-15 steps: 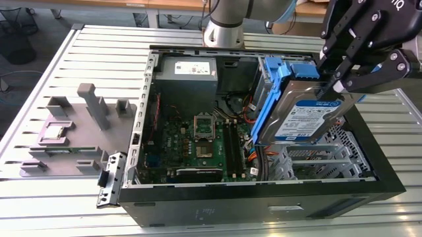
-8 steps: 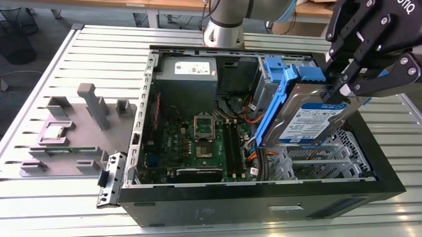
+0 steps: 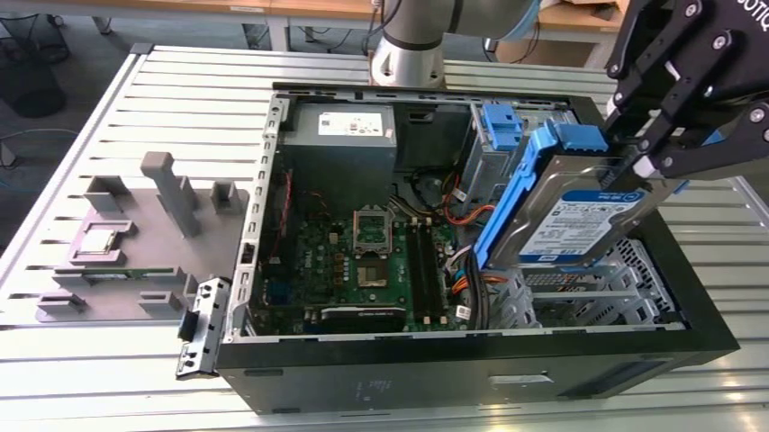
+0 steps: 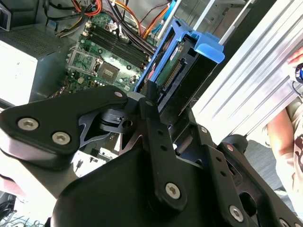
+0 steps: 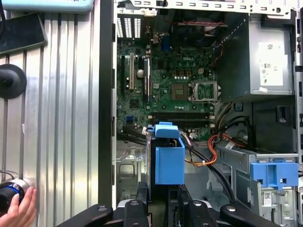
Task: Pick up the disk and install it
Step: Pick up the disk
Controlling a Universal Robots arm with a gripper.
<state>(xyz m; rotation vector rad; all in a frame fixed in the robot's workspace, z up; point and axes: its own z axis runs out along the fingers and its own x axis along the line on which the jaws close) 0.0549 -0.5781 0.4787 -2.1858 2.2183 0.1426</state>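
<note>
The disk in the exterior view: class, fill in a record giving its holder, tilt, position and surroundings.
holder: gripper, shut on the disk at its raised end
tilt: slanted, blue carrier edge upward
position: over the open computer case, not seated
lower end: close to the drive cage; contact unclear
neighbour: motherboard, toward the exterior view's left

On the slatted silver table (image 3: 157,81): an open black computer case (image 3: 481,373) toward the exterior view's right, a grey fixture block (image 3: 180,263) (small grey chip (image 3: 99,241) seated in it) toward its left, and a metal bracket (image 3: 202,326) just beside the case's corner.
</note>
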